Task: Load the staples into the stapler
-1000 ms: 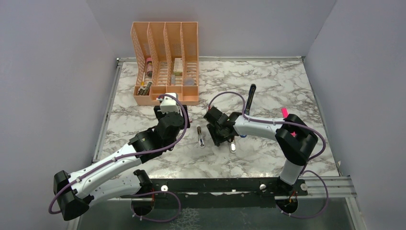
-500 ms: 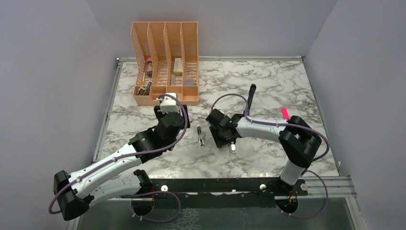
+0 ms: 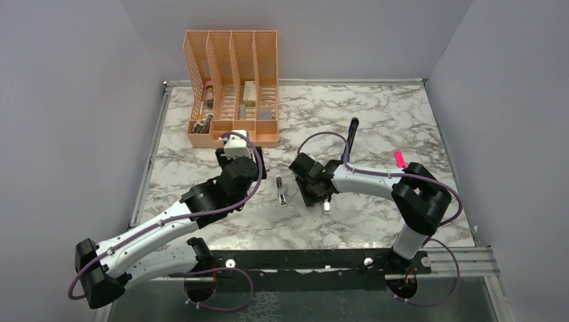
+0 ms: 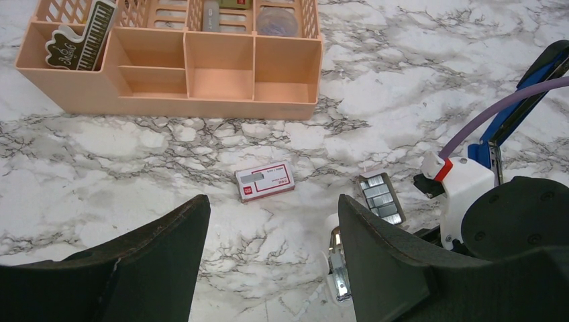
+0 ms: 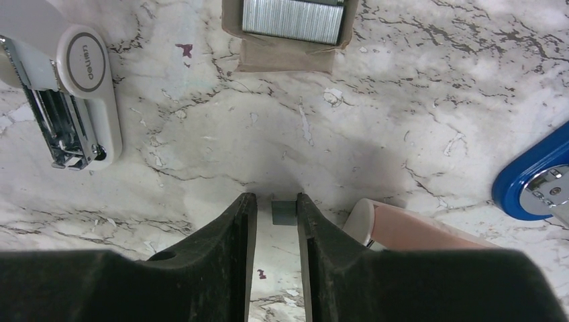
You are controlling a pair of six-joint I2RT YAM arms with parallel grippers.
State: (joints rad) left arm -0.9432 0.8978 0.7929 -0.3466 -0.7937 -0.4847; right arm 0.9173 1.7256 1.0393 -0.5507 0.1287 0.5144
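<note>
Right gripper (image 5: 272, 203) straddles staple strip (image 5: 284, 210)
Jaws narrow, strip between them, grip unconfirmed; stapler (image 5: 531, 180) lies near, to the fingers' right. Left gripper (image 4: 272, 215) wide open, empty, near staples box (image 4: 265, 181).

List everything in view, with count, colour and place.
desk organizer: one, peach, back left, small items in its slots
staple box: one, red and white, in front of the organizer
staple tray: one, brown card holding silver staples, beside the box
staple strip: one, short, silver, near the tray
blue stapler: one, blue and black, right of centre
white tool: one, white with a metal channel, table centre
stapler: one, pale pink, next to the strip
highlighter: one, pink, right side
table: one, marble
left gripper: black, open, empty, over the box
right gripper: black, jaws narrow, either side of the strip
</note>
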